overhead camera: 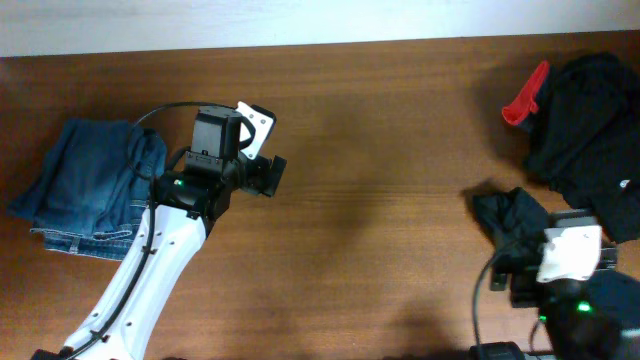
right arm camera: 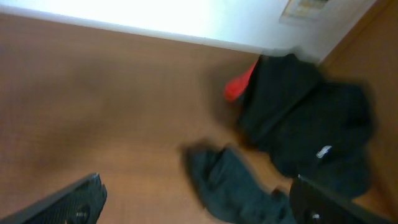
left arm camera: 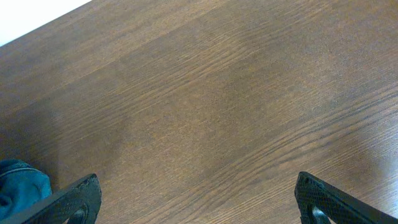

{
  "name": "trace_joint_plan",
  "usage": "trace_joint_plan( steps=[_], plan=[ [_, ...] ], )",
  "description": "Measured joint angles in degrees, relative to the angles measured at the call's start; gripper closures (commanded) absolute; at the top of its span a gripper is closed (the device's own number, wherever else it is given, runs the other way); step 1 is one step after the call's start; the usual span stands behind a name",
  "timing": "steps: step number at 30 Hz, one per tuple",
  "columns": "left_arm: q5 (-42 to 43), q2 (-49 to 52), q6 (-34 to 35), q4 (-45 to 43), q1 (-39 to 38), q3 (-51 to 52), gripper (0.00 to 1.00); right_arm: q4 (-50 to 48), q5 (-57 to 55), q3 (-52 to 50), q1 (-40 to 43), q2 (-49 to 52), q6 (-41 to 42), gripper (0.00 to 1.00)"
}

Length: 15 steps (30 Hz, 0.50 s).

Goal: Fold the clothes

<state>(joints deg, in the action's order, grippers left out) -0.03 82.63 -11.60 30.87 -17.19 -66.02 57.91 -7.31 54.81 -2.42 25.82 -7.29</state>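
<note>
Brown wooden table [left arm camera: 205, 93] fills my left wrist view. The left claw [left arm camera: 199, 208] stands wide open, fingers at the two bottom corners, nothing between them. A corner of the jeans [left arm camera: 22, 183] shows at lower left, just beside the left finger.

Right wrist view, blurred: the right claw [right arm camera: 199, 205] is also spread wide and empty. Just past it lies a dark crumpled garment [right arm camera: 230, 183]. Farther back is a black pile [right arm camera: 305, 118] with a red item [right arm camera: 236, 87] at its upper-left edge.

Overhead: the jeans lie folded at the left edge of frame. The left arm [overhead camera: 150, 270] crosses their right side, and the claw is clear of them. Dark clothes sit far right.
</note>
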Motion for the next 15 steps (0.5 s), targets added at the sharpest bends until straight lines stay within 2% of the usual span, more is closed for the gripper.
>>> trace_joint_plan(
  steps=[5,15],
  plan=[
    [-0.02,0.0,0.0,0.0,0.0,0.0,0.01,-7.89,5.14,-17.11,1.9,-9.49,0.02,0.01],
    [-0.02,0.0,0.0,0.02,0.0,-0.02,0.01,-9.75,7.5,-30.99,2.78,-19.28,0.07,0.01]
  ],
)
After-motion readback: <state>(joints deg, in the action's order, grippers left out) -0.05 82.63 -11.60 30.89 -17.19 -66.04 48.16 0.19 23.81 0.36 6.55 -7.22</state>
